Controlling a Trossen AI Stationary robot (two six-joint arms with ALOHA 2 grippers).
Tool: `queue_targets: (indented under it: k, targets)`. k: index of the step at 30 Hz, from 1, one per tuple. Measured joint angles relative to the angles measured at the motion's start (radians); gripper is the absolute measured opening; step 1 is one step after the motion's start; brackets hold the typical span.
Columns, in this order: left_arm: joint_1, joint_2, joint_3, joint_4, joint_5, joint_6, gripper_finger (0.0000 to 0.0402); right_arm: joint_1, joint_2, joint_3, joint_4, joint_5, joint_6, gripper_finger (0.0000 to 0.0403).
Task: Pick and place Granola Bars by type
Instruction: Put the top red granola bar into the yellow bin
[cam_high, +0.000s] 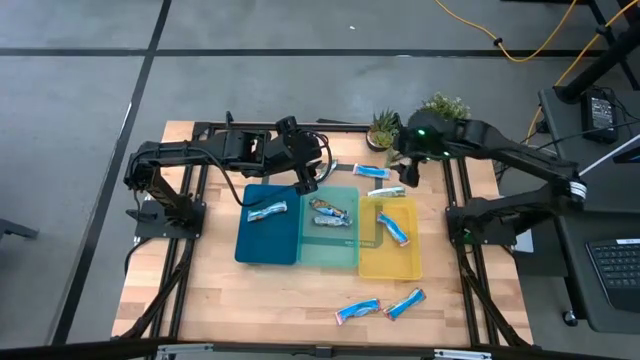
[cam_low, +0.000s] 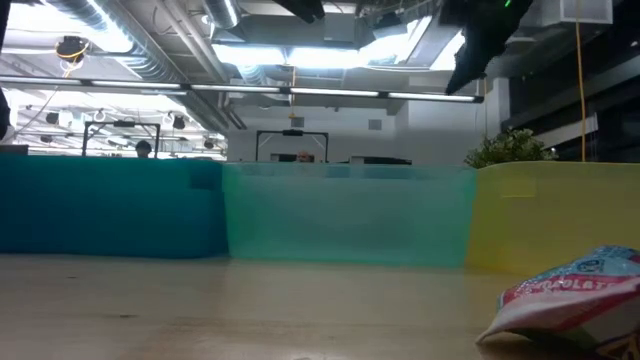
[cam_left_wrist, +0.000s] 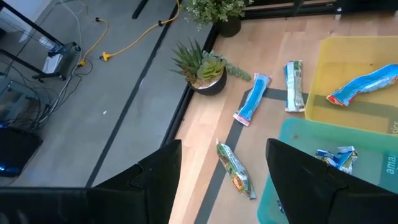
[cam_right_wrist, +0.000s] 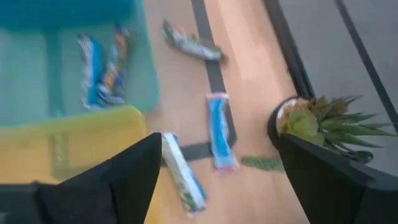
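Near the table's far edge, beside the yellow tray, loose Granola Bars lie under the right gripper, its fingers spread and empty like the left gripper's; light, crinkly and slippery, they probably grip best across the middle.

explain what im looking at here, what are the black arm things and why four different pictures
These are two robot arms at a wooden table, each ending in a two-finger gripper. One picture looks straight down, one sits at table height, and two come from cameras on the arms' wrists. Three trays stand side by side: dark blue tray, teal tray, yellow tray. Small wrapped granola bars lie in the trays and loose on the wood, near two potted plants. The left gripper and right gripper hover behind the trays, both open, holding nothing.
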Motion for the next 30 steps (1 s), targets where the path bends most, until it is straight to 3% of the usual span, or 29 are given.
queue_targets:
  k: [7, 17, 30]
  targets:
    - [0.001, 0.000, 0.000, 0.000, -0.014, -0.006, 0.0226, -0.101, 0.164, -0.010, 0.044, -0.113, -0.081, 0.0323]
    - [0.001, 0.000, 0.000, 0.000, -0.020, -0.015, 0.0226, -0.155, 0.317, -0.081, 0.185, -0.203, -0.118, 0.0323]
    - [0.001, 0.000, 0.000, 0.000, -0.022, -0.016, 0.0226, -0.156, 0.462, -0.187, 0.355, -0.224, -0.155, 0.0323]
